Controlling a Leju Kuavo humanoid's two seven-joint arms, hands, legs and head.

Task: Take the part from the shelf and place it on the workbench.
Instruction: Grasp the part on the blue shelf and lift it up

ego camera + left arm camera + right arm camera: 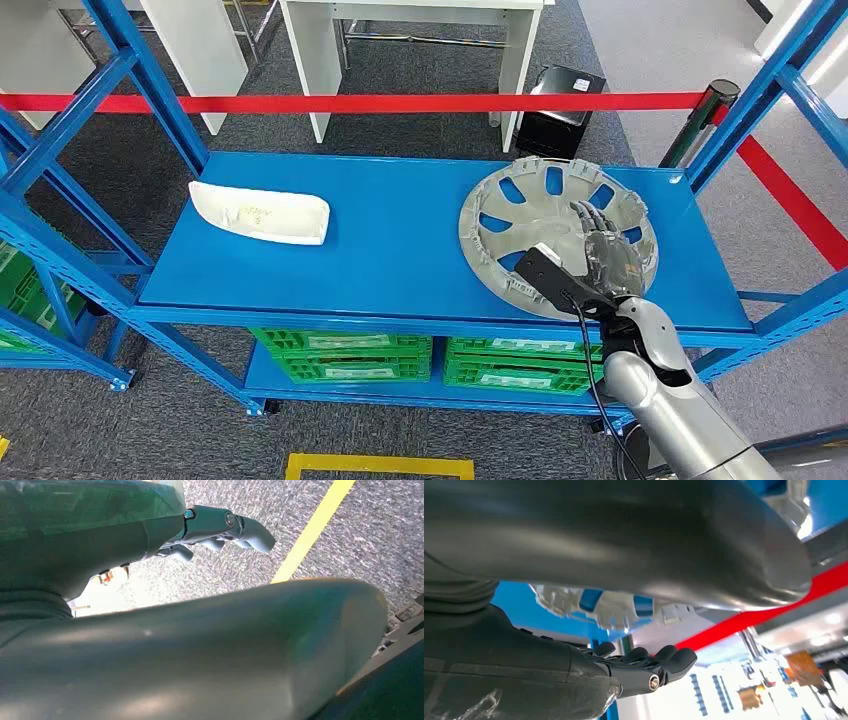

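The right robot hand [606, 252], fingers spread and holding nothing, hovers directly over the round silver plastic hubcap [558, 237] at the blue metal shelf [400, 250]'s right end.

The silver, rounded metal right arm [665, 400] ends in a dark grey right hand [605, 255] with black fingers. A black cable [592, 370] runs along it from a black box [550, 272] at the wrist. The left hand [220, 530] is grey with a blue-green screw [188, 514].
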